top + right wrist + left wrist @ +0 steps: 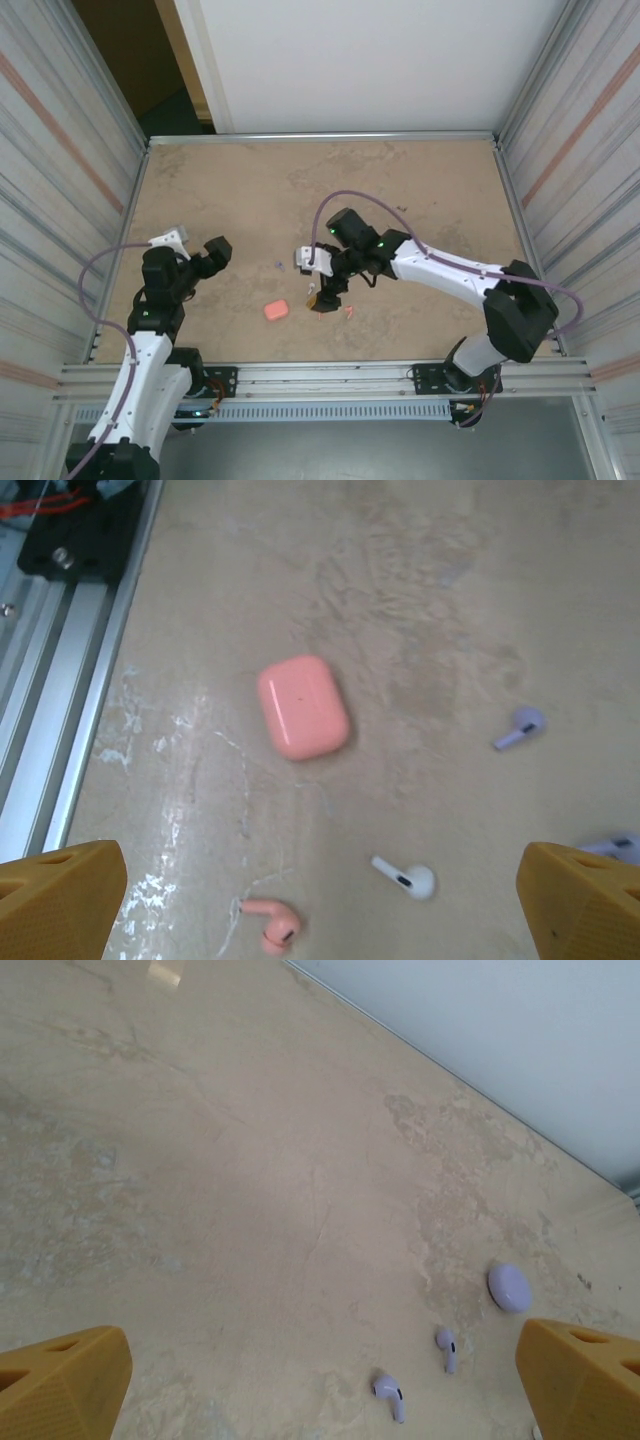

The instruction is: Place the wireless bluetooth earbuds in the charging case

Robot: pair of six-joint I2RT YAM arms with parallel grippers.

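Hovering right gripper, spread, near coral case

Mottled tan tabletop, aluminium rail along near edge.

The tabletop is a pale beige, mottled like worn stone, with darker blotches and a few fine cracks. A thin metal edging frames it at the far side. Ribbed grey panels stand to the left and right, each crossed by a faint reddish stripe. Behind the table rises a plain white board, and beside it a dark opening with a brownish edge. An aluminium rail runs along the near edge, with whitish scuff marks on the surface close by. The light is soft and even.
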